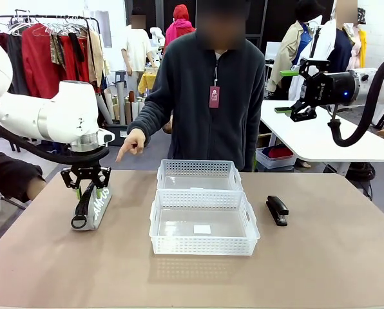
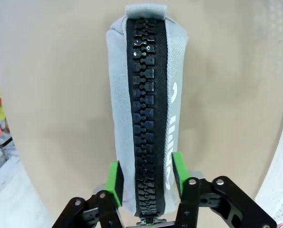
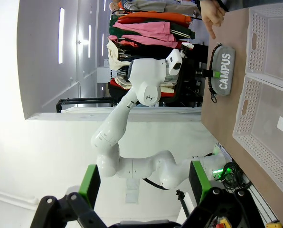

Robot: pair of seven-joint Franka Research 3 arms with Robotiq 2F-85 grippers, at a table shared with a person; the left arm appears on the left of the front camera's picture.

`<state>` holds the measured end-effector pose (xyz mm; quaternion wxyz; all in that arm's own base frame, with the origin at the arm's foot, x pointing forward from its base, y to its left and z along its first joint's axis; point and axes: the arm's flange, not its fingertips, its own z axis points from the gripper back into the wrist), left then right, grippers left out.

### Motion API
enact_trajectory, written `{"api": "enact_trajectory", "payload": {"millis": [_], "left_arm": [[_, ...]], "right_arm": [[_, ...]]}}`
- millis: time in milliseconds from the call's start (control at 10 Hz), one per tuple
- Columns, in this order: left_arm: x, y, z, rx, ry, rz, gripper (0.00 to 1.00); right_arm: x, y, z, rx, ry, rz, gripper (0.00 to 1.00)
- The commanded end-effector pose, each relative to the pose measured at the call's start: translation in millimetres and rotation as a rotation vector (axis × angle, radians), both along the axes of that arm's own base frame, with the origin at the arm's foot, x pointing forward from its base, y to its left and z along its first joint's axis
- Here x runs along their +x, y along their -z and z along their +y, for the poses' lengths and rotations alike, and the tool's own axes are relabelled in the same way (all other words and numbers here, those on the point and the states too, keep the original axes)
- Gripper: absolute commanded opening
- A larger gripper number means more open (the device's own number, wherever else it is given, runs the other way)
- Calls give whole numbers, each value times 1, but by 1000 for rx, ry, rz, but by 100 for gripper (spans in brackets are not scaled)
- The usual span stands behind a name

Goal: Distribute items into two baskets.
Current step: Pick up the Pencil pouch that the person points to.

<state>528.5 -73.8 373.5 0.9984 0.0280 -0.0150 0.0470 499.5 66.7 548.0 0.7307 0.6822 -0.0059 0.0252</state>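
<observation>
The grey "CAMPUS" pouch (image 1: 92, 209) stands on its long edge at the table's left, zip (image 2: 146, 118) upward. My left gripper (image 1: 90, 195) comes down over it, and its green pads (image 2: 114, 183) press both fabric sides near one end (image 2: 146, 178). The pouch still rests on the table. The black stapler (image 1: 277, 210) lies right of the near basket (image 1: 203, 246). The far basket (image 1: 198, 182) touches it from behind; a white label lies in the near one. My right gripper (image 1: 287, 91) hangs high at the right, open (image 3: 145, 183), holding nothing.
A person stands at the far side, and one hand (image 1: 133, 143) points down toward the pouch's end of the table. From the right wrist, the pouch (image 3: 224, 71) and both baskets (image 3: 262, 137) are in sight. A white table (image 1: 321, 138) stands behind at the right.
</observation>
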Motion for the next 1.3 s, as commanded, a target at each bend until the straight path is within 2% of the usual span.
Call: {"api": "enact_trajectory", "payload": {"millis": [0,400,700,900,1000,1200], "left_arm": [[3,-2,4,-5,1,-10,0],[2,-8,6,8,-1,-13,0],[2,-28,9,17,-12,-12,0],[1,-51,10,11,-14,-12,0],[2,-69,12,-13,-35,12,0],[4,-108,18,-10,-51,-15,0]], "right_arm": [[0,-1,0,-4,-3,0,100],[0,-1,0,-4,-3,0,100],[0,-1,0,-4,-3,0,100],[0,-1,0,-4,-3,0,100],[0,-1,0,-4,-3,0,100],[0,-1,0,-4,-3,0,100]]}}
